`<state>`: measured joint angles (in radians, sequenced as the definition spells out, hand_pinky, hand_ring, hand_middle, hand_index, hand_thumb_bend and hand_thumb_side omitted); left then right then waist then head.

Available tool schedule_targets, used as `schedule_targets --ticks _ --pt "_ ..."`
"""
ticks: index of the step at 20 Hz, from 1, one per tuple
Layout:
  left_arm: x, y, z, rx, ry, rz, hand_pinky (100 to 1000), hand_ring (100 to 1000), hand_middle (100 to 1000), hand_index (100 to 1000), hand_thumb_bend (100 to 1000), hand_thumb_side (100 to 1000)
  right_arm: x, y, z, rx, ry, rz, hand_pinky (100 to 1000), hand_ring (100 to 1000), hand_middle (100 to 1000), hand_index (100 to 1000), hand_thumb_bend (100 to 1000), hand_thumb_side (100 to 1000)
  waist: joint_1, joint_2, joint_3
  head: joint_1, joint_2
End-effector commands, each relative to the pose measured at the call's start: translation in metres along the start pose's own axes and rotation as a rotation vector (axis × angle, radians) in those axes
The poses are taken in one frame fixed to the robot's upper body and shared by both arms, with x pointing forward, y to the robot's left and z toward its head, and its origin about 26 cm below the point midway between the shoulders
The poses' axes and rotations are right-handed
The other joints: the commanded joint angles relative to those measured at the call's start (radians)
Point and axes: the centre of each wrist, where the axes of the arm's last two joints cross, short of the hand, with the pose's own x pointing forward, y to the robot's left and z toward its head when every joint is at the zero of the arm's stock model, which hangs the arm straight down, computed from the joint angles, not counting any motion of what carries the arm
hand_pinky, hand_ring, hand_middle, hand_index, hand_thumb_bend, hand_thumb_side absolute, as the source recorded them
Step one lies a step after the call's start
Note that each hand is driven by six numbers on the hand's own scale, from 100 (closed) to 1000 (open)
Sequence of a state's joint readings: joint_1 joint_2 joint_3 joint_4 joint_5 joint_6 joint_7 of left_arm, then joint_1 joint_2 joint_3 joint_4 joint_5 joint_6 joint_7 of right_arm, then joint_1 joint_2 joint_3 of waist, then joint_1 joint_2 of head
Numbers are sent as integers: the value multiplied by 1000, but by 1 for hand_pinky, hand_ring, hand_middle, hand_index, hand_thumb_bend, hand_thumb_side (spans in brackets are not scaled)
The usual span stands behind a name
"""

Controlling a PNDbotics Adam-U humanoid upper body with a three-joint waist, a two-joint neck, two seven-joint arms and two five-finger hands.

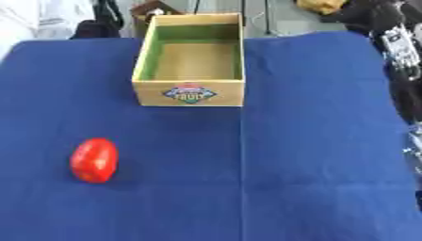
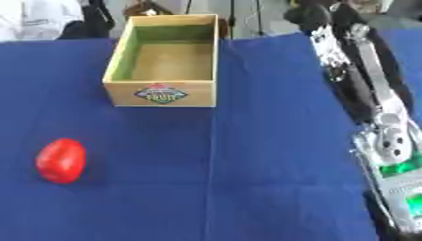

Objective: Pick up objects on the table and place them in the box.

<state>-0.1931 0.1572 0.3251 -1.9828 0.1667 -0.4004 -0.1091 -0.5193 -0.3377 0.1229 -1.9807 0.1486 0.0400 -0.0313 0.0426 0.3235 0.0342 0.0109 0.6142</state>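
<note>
A red rounded object [image 1: 94, 160], smooth like a tomato or pepper, lies on the blue cloth at the near left. At the far middle stands the wooden box [image 1: 190, 93], open on top with green inner walls, a label on its front and nothing inside. My right hand [image 2: 362, 94] rises along the right edge of the table, fingers [image 2: 330, 47] stretched straight toward the far side and holding nothing. It is to the right of the box and far from the red object. My left hand does not show.
A blue cloth [image 1: 288, 179] covers the whole table, with a crease running down its middle. Dark equipment and cables lie beyond the far edge behind the box. My right forearm [image 2: 394, 188] with green lights fills the lower right corner.
</note>
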Motion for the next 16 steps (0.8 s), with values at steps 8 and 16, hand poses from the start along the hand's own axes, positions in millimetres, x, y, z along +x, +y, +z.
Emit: schedule_targets --ticks 8,16 --pt "10 20 -1 -95 -21 -180 462 509 649 873 511 827 5 -4 -1 -9 -19 4 879 823 701 859 100 894 -2 -30 9 -1 15" --pt "22 55 9 -324 2 -419 466 534 677 893 582 850 5 -3 0 2 -17 4 879 821 699 858 100 878 2 -32 11 -3 16"
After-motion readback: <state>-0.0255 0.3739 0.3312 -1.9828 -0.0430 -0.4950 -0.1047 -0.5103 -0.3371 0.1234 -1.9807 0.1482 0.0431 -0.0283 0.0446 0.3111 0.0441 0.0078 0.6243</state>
